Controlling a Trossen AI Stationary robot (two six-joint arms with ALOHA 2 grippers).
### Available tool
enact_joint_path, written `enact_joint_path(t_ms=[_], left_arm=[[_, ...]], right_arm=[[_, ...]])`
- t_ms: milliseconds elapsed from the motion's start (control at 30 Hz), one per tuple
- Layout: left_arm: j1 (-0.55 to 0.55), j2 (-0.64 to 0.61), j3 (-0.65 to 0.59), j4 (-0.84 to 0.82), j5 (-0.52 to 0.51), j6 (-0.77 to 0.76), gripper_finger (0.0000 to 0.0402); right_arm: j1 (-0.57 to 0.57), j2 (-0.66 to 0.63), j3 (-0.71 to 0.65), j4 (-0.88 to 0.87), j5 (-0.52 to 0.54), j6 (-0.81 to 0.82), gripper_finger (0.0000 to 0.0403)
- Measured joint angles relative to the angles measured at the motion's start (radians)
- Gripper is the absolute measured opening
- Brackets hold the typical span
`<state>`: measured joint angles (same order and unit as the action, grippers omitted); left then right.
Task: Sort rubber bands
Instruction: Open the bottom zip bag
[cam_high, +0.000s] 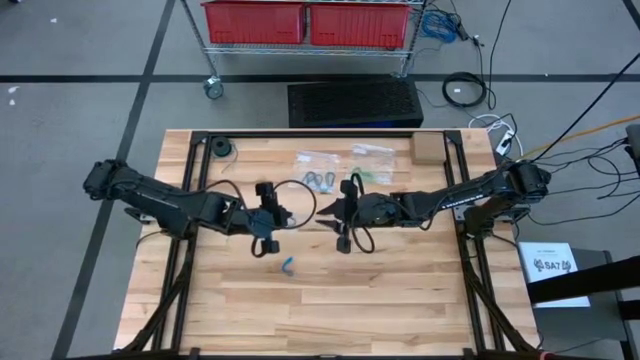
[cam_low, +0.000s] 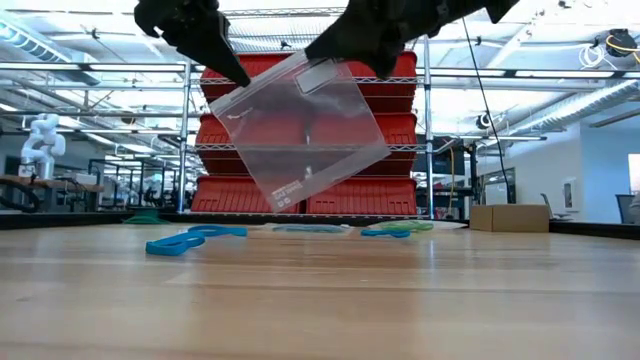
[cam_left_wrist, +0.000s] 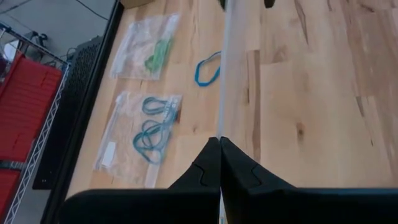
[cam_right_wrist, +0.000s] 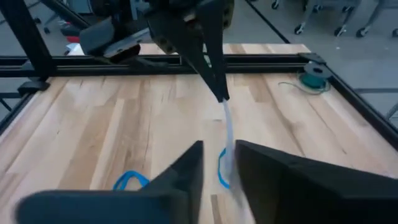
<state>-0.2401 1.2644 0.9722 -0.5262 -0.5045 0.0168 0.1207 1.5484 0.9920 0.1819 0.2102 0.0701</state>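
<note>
Left gripper (cam_low: 240, 78) clamped on clear bag (cam_low: 305, 125), held aloft. Right gripper (cam_right_wrist: 217, 163) jaws apart around its other edge (unsecured); bag may swing shut. Blue rubber band (cam_high: 287, 264) lies loose on table below.

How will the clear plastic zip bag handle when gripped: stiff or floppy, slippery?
The clear plastic zip bag is probably light and floppy. It hangs tilted by its top edge, and seen edge-on it is only a thin sheet. Its film looks smooth, so it may slip from the shut left hand pinching it. It will likely swing or sag rather than keep its shape.
</note>
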Motion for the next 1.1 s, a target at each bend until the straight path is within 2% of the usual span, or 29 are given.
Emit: enact_joint_path(t_ms=[133,200,333,567,700,800,900,1000,1100], left_arm=[[0.006,0.0,0.0,0.005,0.0,0.0,0.0],[0.01,0.0,0.0,0.01,-0.001,0.0,0.0],[0.018,0.0,0.0,0.024,-0.023,0.0,0.0],[0.022,-0.03,-0.001,0.041,-0.181,0.02,0.0026],[0.024,-0.081,-0.001,0.053,-0.198,0.046,0.0037],[0.024,-0.131,0.0,0.052,-0.198,0.05,0.0039],[0.024,-0.181,-0.021,0.088,-0.194,0.059,0.004],[0.025,-0.242,-0.081,0.181,-0.143,0.111,0.0041],[0.036,-0.305,-0.162,0.341,-0.057,0.186,0.0041]], right_arm=[[-0.002,0.001,0.0,0.049,0.012,-0.028,0.0026],[-0.002,0.001,0.0,0.063,0.048,-0.056,0.0008],[-0.002,0.001,0.001,0.08,0.074,-0.07,0.0003],[0.016,-0.005,0.001,0.088,0.106,-0.102,0.0001],[0.031,-0.031,0.001,0.08,0.136,-0.116,0.0001],[0.046,-0.057,0.001,0.076,0.149,-0.124,0.0],[0.072,-0.09,0.001,0.068,0.215,-0.157,0.0],[0.098,-0.124,0.001,0.051,0.26,-0.169,0.0],[0.13,-0.15,0.001,0.048,0.319,-0.195,0.0]])
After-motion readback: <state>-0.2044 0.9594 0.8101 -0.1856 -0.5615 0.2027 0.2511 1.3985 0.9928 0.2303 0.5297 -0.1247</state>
